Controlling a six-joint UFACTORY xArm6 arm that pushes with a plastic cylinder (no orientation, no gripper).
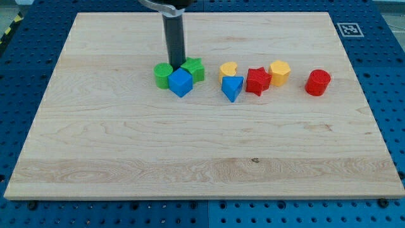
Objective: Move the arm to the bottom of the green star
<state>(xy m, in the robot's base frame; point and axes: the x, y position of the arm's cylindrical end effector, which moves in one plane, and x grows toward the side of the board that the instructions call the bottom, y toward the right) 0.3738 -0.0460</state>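
Observation:
The green star sits on the wooden board, upper middle, touching a blue cube at its lower left. A green cylinder lies just left of the blue cube. My tip stands at the end of the dark rod, between the green cylinder and the green star, just behind the blue cube and close against the star's left side.
To the right lie a yellow block, a blue triangular block, a red star, a yellow hexagonal block and a red cylinder. The wooden board rests on a blue perforated table.

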